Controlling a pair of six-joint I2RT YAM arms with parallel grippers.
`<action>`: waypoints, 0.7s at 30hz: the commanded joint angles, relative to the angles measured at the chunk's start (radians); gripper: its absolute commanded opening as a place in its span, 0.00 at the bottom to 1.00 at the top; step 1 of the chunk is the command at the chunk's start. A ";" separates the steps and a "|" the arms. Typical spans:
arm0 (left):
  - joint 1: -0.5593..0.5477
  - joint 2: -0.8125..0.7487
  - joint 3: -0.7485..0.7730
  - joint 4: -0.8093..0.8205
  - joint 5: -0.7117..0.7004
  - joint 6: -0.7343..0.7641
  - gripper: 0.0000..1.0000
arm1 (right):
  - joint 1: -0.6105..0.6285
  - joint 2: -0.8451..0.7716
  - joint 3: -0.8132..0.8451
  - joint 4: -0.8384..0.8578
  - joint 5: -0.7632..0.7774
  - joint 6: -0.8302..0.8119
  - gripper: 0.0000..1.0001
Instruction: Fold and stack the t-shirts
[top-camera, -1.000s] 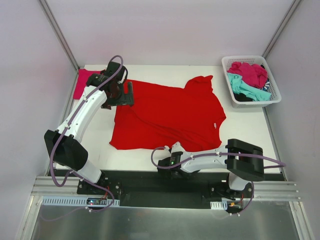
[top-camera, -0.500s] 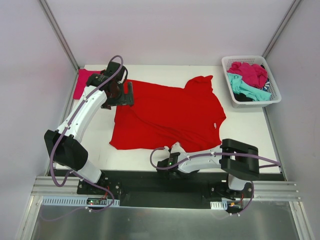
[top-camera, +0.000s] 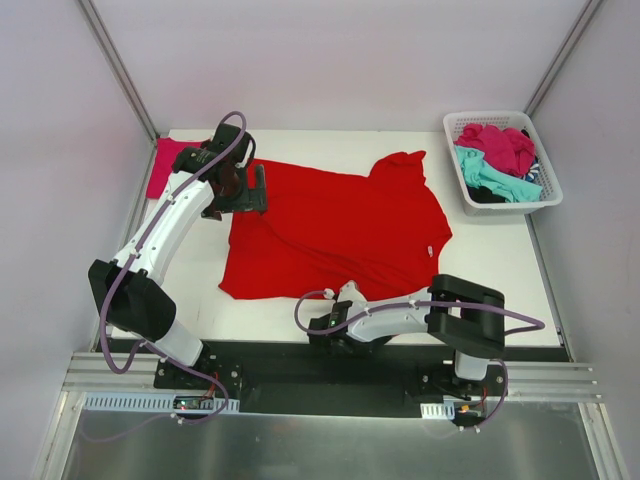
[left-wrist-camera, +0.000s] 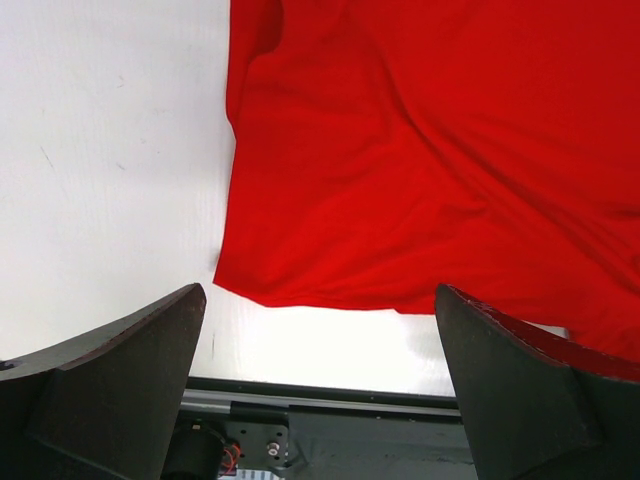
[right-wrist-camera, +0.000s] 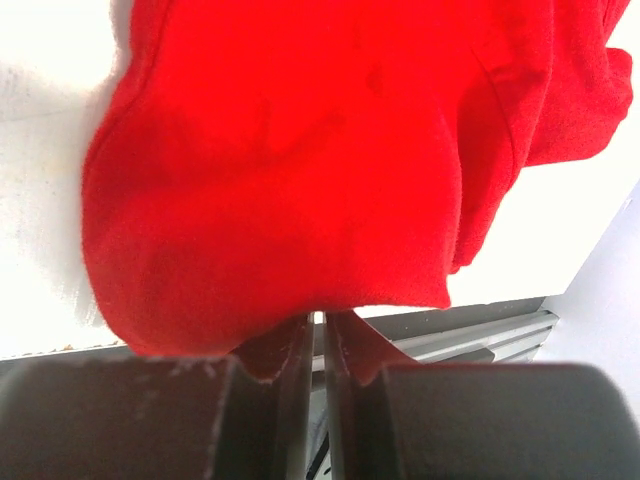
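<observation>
Right tool (right-wrist-camera: 320, 322) pinches t-shirt (right-wrist-camera: 300, 150) (tips hidden).

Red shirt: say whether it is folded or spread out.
Spread. The red shirt lies flat across the table; only its near edge is bunched at the right gripper.

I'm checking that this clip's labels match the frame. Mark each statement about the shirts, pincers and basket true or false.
1. The red t-shirt lies spread on the table. True.
2. The left pincer is shut on a sleeve. False: it is wide open near the red shirt's left edge, holding nothing.
3. The right pincer is closed on the red shirt's near hem. True.
4. The basket is empty. False: it holds magenta, teal and dark clothes.
5. The pink t-shirt lies at the table's far right corner. False: it lies at the far left corner.
</observation>
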 joint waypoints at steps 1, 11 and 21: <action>0.000 -0.032 0.021 -0.029 -0.024 0.016 0.99 | -0.002 0.001 0.024 -0.018 0.030 0.029 0.05; 0.000 -0.053 -0.001 -0.032 -0.024 0.015 0.99 | 0.019 -0.219 0.075 -0.150 -0.035 0.017 0.01; 0.000 -0.047 -0.007 -0.030 -0.002 0.004 0.99 | -0.113 -0.453 0.176 -0.248 -0.039 -0.115 0.01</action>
